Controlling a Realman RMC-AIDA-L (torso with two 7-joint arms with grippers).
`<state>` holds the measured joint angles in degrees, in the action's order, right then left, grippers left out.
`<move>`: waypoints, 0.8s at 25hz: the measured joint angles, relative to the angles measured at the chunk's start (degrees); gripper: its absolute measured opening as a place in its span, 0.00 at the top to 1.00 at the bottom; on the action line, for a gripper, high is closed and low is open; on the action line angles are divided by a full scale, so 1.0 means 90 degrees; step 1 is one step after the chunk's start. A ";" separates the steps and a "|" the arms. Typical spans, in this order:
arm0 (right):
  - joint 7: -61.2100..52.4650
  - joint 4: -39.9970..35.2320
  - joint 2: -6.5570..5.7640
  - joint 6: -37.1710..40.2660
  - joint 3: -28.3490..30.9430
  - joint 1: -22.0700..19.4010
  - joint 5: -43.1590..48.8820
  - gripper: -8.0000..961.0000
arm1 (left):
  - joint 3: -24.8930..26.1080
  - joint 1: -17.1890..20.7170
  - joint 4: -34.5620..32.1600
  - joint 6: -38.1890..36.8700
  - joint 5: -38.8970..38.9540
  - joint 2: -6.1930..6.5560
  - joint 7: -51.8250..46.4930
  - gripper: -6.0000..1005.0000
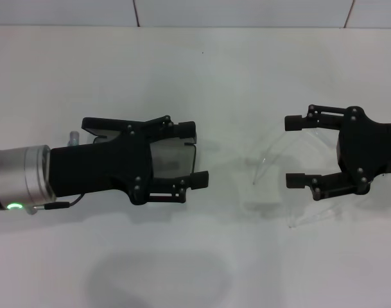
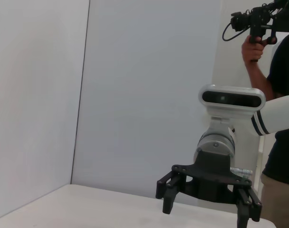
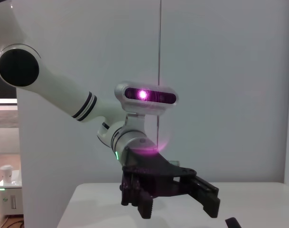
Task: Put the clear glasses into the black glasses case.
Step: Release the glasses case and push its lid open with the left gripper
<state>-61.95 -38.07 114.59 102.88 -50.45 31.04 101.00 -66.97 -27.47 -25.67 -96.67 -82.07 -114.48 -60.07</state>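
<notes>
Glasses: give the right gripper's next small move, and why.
Probably lower the right gripper onto the glasses and close. Its jaws stand open above the table, empty, with the clear frame lying just beside and below them. The left gripper hovers open over the case, which shows grey between its fingers, so the glasses need picking up first.

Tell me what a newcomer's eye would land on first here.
Two black claws face each other across the white table, both open: the left claw on the left, above the partly hidden black glasses case, and the right claw opposite. Between them, easy to miss, lie the clear glasses.
</notes>
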 joint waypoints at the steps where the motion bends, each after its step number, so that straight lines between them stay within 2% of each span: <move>1: 0.0003 0.0000 0.0000 0.0001 0.0000 0.0000 0.0001 0.09 | 0.0000 -0.0002 0.0000 0.0002 0.0000 -0.0006 0.0007 0.13; 13: 0.0009 0.0002 -0.0004 0.0005 0.0000 -0.0030 0.0009 0.10 | 0.0059 -0.0024 -0.0165 0.0202 0.0019 -0.0013 -0.0219 0.18; 17: 0.0009 0.0002 -0.0015 0.0005 -0.0001 -0.0035 0.0009 0.11 | 0.0115 0.0104 -0.1228 0.0726 -0.0247 0.0048 -0.1219 0.20; 18: 0.0009 0.0002 -0.0022 0.0005 0.0000 -0.0038 0.0010 0.11 | 0.0115 0.0104 -0.1228 0.0726 -0.0247 0.0048 -0.1219 0.20; 20: 0.0009 0.0007 -0.0032 0.0005 0.0000 -0.0044 0.0014 0.11 | 0.0124 0.0130 -0.2369 0.1293 -0.1121 0.0068 -0.2432 0.21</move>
<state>-61.87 -38.00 114.30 102.92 -50.45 30.64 101.13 -65.86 -26.29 -46.99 -85.03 -92.16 -113.87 -81.95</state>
